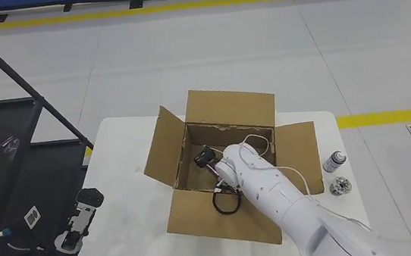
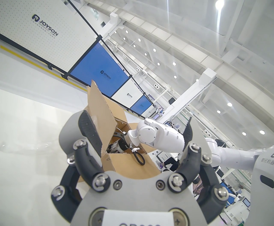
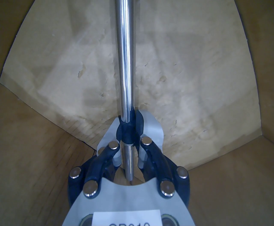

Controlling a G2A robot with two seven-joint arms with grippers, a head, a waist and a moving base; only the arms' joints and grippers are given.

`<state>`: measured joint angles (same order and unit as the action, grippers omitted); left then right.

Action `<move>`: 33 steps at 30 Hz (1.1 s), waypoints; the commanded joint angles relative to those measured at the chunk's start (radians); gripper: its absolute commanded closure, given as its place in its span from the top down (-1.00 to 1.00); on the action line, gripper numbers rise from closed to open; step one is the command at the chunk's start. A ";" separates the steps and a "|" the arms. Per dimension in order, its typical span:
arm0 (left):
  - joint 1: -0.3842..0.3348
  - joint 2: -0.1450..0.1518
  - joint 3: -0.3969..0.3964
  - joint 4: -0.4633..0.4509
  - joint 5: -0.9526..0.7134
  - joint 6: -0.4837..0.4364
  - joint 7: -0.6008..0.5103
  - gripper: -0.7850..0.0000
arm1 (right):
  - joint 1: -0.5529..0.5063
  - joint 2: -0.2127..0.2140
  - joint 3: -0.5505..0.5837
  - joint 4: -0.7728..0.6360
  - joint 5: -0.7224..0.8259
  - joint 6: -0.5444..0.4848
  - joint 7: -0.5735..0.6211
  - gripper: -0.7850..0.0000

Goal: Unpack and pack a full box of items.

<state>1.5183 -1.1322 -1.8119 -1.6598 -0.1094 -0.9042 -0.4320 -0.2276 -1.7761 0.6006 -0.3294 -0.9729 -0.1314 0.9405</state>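
Note:
An open cardboard box (image 1: 207, 211) stands in the middle of the white table (image 1: 135, 212), flaps spread out. My right arm leans down into it from the near right side. Inside, my right gripper (image 3: 129, 123) is shut on a thin shiny metal rod (image 3: 124, 64), which runs out past the fingertips over the box's bare cardboard floor (image 3: 192, 85). My left gripper (image 2: 139, 132) is open with nothing between its fingers, held near the table's near left corner (image 1: 85, 209) and pointing towards the box (image 2: 128, 164).
A white spray bottle (image 1: 334, 161) and a small shiny item (image 1: 339, 186) sit on the table just right of the box. A black cable loop (image 1: 225, 203) hangs by the right arm over the box's near wall. A dark metal frame (image 1: 26, 95) stands to the left.

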 commanded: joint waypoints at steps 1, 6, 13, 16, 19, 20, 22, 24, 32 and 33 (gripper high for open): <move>0.000 0.000 0.000 0.000 0.000 0.000 0.000 1.00 | 0.005 -0.002 0.003 0.003 0.000 0.000 -0.006 -1.00; 0.000 0.000 0.000 0.000 0.000 0.000 0.000 1.00 | 0.025 0.006 0.023 -0.007 0.010 -0.035 -0.039 -1.00; 0.000 0.000 0.000 0.000 0.000 0.000 0.000 1.00 | 0.018 0.042 0.056 -0.105 -0.014 -0.045 -0.071 -1.00; 0.000 0.000 0.000 0.000 0.000 0.000 0.000 1.00 | -0.009 0.071 0.078 -0.203 -0.042 -0.026 -0.058 -1.00; 0.000 0.000 0.000 0.000 0.000 0.000 0.000 1.00 | -0.063 0.111 0.111 -0.355 -0.091 0.008 -0.013 -1.00; 0.000 0.000 0.000 0.000 0.000 0.000 0.000 1.00 | -0.089 0.127 0.127 -0.420 -0.111 0.022 0.009 -1.00; 0.000 0.000 0.000 0.000 0.000 0.000 0.000 1.00 | -0.154 0.163 0.170 -0.573 -0.163 0.047 0.054 -1.00; 0.000 0.000 0.000 0.000 0.000 0.000 0.000 1.00 | -0.238 0.200 0.224 -0.747 -0.229 0.073 0.100 -1.00; 0.000 0.000 0.000 0.000 0.000 0.000 0.000 1.00 | -0.632 0.294 0.461 -1.384 -0.498 0.241 -0.056 -1.00; 0.000 0.000 0.000 0.000 0.000 0.000 0.000 1.00 | -0.676 0.301 0.492 -1.444 -0.517 0.256 -0.087 -1.00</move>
<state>1.5183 -1.1322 -1.8119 -1.6598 -0.1094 -0.9042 -0.4320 -0.8525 -1.4807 1.0607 -1.6938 -1.4742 0.1126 0.8857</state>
